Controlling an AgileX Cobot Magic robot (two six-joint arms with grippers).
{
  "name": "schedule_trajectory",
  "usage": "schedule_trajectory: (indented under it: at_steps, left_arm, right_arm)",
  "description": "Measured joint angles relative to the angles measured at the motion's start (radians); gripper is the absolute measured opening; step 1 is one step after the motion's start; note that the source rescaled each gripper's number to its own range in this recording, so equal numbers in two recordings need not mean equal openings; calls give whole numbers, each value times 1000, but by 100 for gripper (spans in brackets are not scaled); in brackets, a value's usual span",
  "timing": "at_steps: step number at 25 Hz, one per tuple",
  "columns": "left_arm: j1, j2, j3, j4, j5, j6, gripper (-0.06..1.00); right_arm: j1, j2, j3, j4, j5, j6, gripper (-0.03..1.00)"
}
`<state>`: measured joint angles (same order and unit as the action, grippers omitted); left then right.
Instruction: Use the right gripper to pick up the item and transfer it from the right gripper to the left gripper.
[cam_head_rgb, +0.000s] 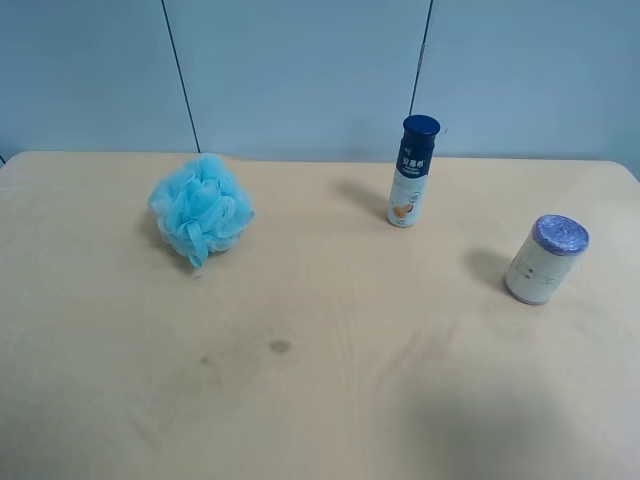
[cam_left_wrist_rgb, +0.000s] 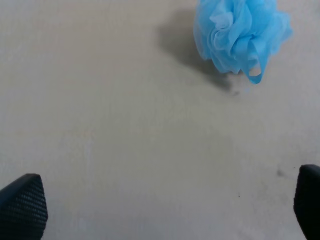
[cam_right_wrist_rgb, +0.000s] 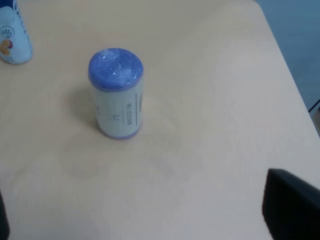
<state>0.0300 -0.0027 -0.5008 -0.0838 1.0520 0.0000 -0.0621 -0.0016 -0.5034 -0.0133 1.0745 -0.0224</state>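
Light: soft, even, moderately bright, from exterior view's right | Shadows: faint, blurred-edged, lying to that view's left of pouf (cam_head_rgb: 200, 210), bottle (cam_head_rgb: 412, 172) and item (cam_head_rgb: 545, 262); broad dim patch on table (cam_head_rgb: 480, 425) | Glare: small glints on item's foil top | Focus: right wrist view slightly soft | Colour: left wrist view greyer.

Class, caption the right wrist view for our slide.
Upright foil-topped canister on the table, right hand open and apart from it.

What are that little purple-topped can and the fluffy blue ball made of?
The canister looks like matte cream card or plastic; its purple-blue top glints like crinkled foil. The pouf seems soft plastic mesh, judging by its ruffled, slightly sheer folds.
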Motion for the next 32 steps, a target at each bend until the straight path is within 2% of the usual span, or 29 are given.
schedule_trajectory:
  at_steps: [26, 32]
  left_arm:
    - [0, 0, 0, 1, 0, 0, 100]
    - [0, 0, 0, 1, 0, 0, 100]
  right_arm:
    - [0, 0, -4, 31, -1, 12, 100]
    - [3, 175, -120, 22, -10, 22, 99]
